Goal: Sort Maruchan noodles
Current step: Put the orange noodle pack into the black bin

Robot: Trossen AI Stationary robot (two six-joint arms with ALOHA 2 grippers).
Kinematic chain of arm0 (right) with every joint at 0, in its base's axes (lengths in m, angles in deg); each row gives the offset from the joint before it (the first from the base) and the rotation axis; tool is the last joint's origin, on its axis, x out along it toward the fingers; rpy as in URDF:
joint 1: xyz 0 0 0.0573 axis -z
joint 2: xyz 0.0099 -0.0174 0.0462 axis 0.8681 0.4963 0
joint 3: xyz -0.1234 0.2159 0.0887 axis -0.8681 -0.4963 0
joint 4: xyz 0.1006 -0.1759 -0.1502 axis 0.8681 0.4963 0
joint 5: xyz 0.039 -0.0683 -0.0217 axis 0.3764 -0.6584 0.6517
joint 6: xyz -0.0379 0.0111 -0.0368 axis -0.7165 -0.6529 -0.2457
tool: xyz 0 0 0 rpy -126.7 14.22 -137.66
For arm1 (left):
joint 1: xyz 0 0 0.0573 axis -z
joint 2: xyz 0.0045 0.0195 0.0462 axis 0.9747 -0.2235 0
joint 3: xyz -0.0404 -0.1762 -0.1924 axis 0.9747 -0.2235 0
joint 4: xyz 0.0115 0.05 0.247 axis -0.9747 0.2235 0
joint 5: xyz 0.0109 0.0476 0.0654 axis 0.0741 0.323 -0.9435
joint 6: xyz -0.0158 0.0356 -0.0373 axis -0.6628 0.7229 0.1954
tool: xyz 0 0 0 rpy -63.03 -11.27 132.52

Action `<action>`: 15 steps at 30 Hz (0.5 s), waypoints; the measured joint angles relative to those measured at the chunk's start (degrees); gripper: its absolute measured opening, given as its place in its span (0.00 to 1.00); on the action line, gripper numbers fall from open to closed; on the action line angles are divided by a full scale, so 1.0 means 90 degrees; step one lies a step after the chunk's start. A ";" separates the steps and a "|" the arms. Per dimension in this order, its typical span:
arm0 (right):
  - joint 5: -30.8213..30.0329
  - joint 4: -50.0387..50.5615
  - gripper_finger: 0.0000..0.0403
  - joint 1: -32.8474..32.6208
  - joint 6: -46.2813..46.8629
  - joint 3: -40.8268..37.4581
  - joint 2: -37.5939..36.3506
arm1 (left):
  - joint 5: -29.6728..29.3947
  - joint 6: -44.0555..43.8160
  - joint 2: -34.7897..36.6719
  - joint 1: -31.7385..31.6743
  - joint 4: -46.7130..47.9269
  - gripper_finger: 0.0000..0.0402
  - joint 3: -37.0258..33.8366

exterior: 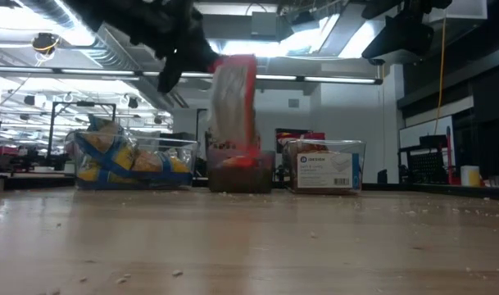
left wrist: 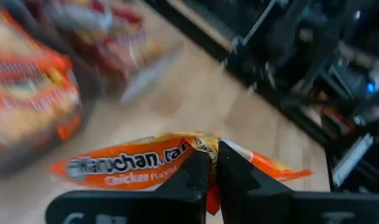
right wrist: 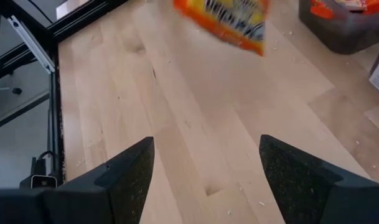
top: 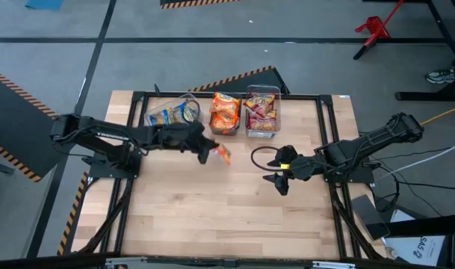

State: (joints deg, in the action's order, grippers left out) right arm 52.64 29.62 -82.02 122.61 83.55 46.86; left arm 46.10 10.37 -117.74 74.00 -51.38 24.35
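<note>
My left gripper (top: 206, 154) is shut on an orange Maruchan packet (top: 224, 155), in the air in front of the bins. In the low view the packet (exterior: 233, 106) hangs above the table before the middle bin. Three clear bins stand side by side at the far edge. One holds blue-and-yellow packets (top: 172, 113), one orange packets (top: 225, 113), one red-and-silver packets (top: 262, 112). My right gripper (top: 270, 172) is open and holds nothing, high over the table right of centre, pointing toward the held packet (right wrist: 229, 18). My left gripper pinches the orange packet between its two fingers (left wrist: 192, 177), on one long edge (left wrist: 209, 148) near the middle of its length. The fingers lie across that edge. The packet is lifted clear of the table and hangs below the hold (exterior: 235, 123).
Bare wood (top: 212, 217) fills the near half of the table. A black frame (top: 328, 134) runs around the table top. Crumbs lie scattered on the wood (exterior: 233, 246). A loop of black cable (top: 261, 157) sits beside my right gripper.
</note>
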 joint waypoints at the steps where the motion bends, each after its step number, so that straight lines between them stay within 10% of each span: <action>1: 0.0000 -0.0009 0.69 0.0000 0.0000 0.0000 0.0000 | -0.0063 0.0051 0.0042 -0.0066 -0.0069 0.02 0.0022; 15: -0.0182 -0.0010 0.69 0.0005 -0.0007 0.0000 0.0002 | -0.0711 0.1494 -0.0306 -0.1760 -0.0853 0.01 0.0868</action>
State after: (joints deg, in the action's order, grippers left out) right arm 51.00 29.54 -81.98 122.55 83.55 46.88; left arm 39.70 23.82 -120.49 58.16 -59.06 32.16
